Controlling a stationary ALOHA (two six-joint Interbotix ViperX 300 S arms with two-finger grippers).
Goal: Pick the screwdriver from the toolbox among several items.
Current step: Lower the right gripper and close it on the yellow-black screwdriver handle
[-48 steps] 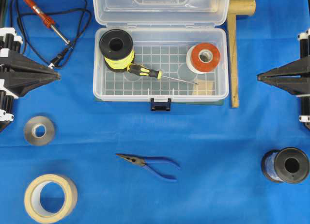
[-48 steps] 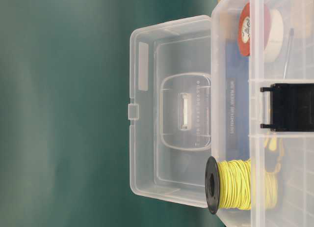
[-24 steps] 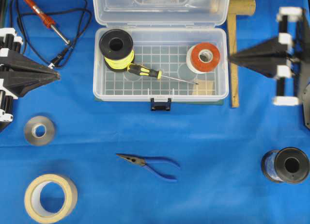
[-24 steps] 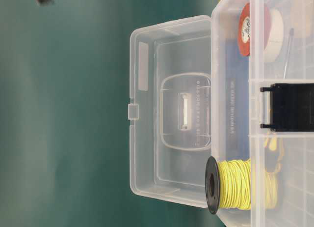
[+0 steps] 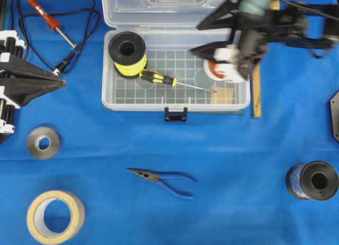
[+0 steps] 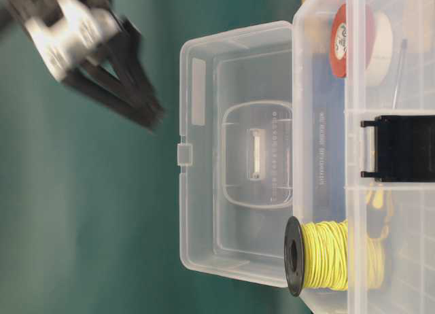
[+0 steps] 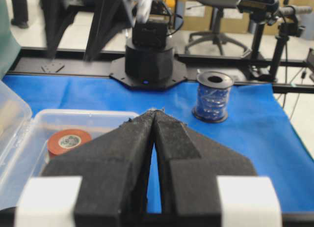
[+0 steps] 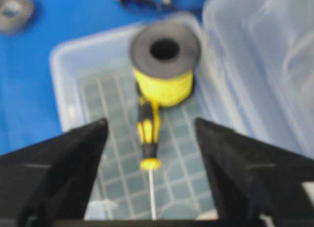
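The screwdriver (image 5: 157, 77), with a yellow-and-black handle and thin silver shaft, lies on the grid floor of the open clear toolbox (image 5: 108, 91). Its handle end rests against the yellow wire spool (image 5: 127, 51). My right gripper (image 5: 201, 38) is open and hovers above the box's right half, partly covering the orange-and-white tape roll (image 5: 216, 73). A tan block (image 5: 222, 96) lies by the shaft tip. In the right wrist view the screwdriver (image 8: 148, 128) shows between the spread fingers of the right gripper (image 8: 151, 126), well below them. My left gripper (image 5: 63, 83) is shut at the left edge, away from the box.
A red-handled soldering iron (image 5: 50, 22) with a black cord lies at the back left. Blue-handled pliers (image 5: 164, 178), a grey roll (image 5: 43, 142), a masking tape roll (image 5: 55, 216) and a blue wire spool (image 5: 312, 180) lie in front. A wooden stick (image 5: 256, 91) lies right of the box.
My right arm has swung in from the right edge to above the toolbox, and its jaws have gone from shut to open. The left arm and the screwdriver have not moved.
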